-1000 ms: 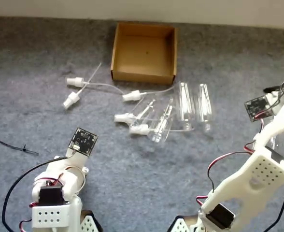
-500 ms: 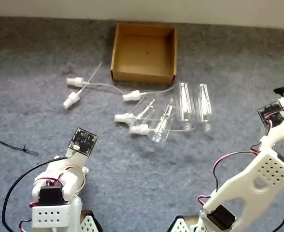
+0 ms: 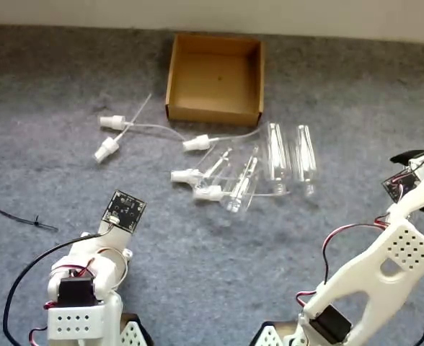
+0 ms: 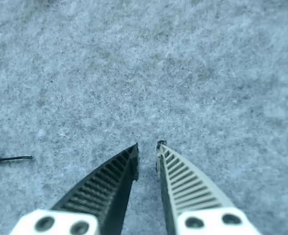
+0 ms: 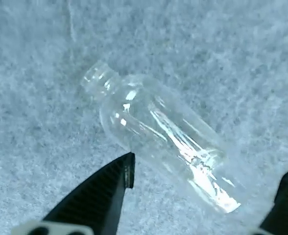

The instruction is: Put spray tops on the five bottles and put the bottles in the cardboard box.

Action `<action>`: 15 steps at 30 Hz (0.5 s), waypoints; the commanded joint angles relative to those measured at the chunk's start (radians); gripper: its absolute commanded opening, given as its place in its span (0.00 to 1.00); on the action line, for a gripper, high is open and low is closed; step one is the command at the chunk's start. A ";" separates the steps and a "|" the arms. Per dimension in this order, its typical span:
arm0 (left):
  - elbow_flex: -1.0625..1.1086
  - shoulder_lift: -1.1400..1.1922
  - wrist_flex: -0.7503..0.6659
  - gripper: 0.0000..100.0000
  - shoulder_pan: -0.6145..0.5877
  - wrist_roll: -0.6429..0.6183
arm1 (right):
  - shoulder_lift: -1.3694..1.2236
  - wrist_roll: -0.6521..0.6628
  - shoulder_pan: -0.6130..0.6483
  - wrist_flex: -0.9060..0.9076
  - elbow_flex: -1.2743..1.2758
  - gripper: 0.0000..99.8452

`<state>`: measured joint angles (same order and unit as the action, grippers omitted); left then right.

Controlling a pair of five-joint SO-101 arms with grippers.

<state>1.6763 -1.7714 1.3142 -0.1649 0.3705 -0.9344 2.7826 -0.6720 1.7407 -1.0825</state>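
Note:
The open cardboard box (image 3: pixel 215 76) stands at the back of the grey carpet. In front of it lie several clear bottles (image 3: pixel 275 160) and several white spray tops (image 3: pixel 113 121), some with their tubes across the bottles. One more capless clear bottle (image 5: pixel 158 132) lies on its side at the far right, under my right gripper (image 5: pixel 207 178). That gripper is open wide, one finger on each side of the bottle, not touching it. My left gripper (image 4: pixel 147 149) hangs over bare carpet at the front left, shut but for a narrow gap, holding nothing.
A black cable tie (image 3: pixel 24 218) lies on the carpet at the left, also seen near my left gripper as a cable tie (image 4: pixel 7 157). The right arm (image 3: pixel 392 252) stretches toward the right edge. The left arm (image 3: pixel 89 274) sits folded at the front left.
The right arm has swung toward the right edge and nearer the front, bringing its wrist down over the lone bottle. The left arm and the other objects have not moved.

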 commanded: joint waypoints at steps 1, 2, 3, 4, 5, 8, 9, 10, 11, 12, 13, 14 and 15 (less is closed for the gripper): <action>0.021 -0.010 0.005 0.08 -0.005 0.003 | -0.036 0.015 0.016 0.015 -0.033 0.41; 0.021 -0.010 0.005 0.08 -0.005 0.003 | -0.054 0.015 0.013 0.015 -0.033 0.41; 0.021 -0.010 0.005 0.08 -0.005 0.003 | -0.070 0.015 0.012 0.015 -0.035 0.41; 0.021 -0.010 0.005 0.08 -0.005 0.003 | -0.085 0.015 0.010 0.013 -0.035 0.41; 0.021 -0.010 0.005 0.08 -0.005 0.003 | -0.099 0.015 0.008 0.013 -0.035 0.41; 0.021 -0.010 0.005 0.08 -0.005 0.003 | -0.136 0.009 -0.005 0.013 -0.035 0.41; 0.021 -0.010 0.005 0.08 -0.005 0.003 | -0.143 0.008 -0.013 0.013 -0.035 0.41; 0.021 -0.010 0.005 0.08 -0.005 0.003 | -0.150 -0.014 -0.021 0.013 -0.035 0.41; 0.021 -0.010 0.005 0.08 -0.005 0.003 | -0.156 -0.061 -0.025 0.013 -0.035 0.41; 0.021 -0.010 0.005 0.08 -0.005 0.003 | -0.163 -0.127 -0.027 0.013 -0.035 0.41; 0.021 -0.010 0.005 0.08 -0.005 0.003 | -0.166 -0.209 -0.027 0.013 -0.035 0.41; 0.021 -0.010 0.005 0.08 -0.005 0.003 | -0.170 -0.288 -0.028 0.013 -0.035 0.41; 0.021 -0.010 0.005 0.08 -0.005 0.003 | -0.170 -0.362 -0.030 0.013 -0.035 0.41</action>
<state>1.6763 -1.7714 1.3142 -0.1649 0.3705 -1.1047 2.6199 -0.6797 1.7407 -1.1024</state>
